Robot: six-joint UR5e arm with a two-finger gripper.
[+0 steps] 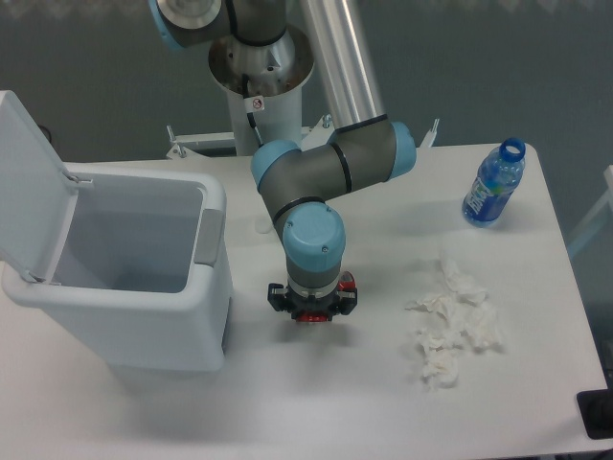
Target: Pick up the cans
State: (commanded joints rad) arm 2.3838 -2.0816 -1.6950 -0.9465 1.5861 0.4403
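Observation:
The red can [346, 283] lies on the white table just right of the bin, mostly hidden under my gripper [311, 307]. Only small red patches of it show: one at the gripper's right side and one below the gripper's black body. The gripper points straight down over the can, at or close to table height. The blue wrist joint hides the fingers from this camera, so I cannot tell whether the jaws are open or closed on the can.
An open white bin [124, 316] with its lid raised stands at the left, close to the gripper. A blue plastic bottle [493, 184] stands at the back right. Crumpled white tissues [455, 321] lie to the right of the gripper.

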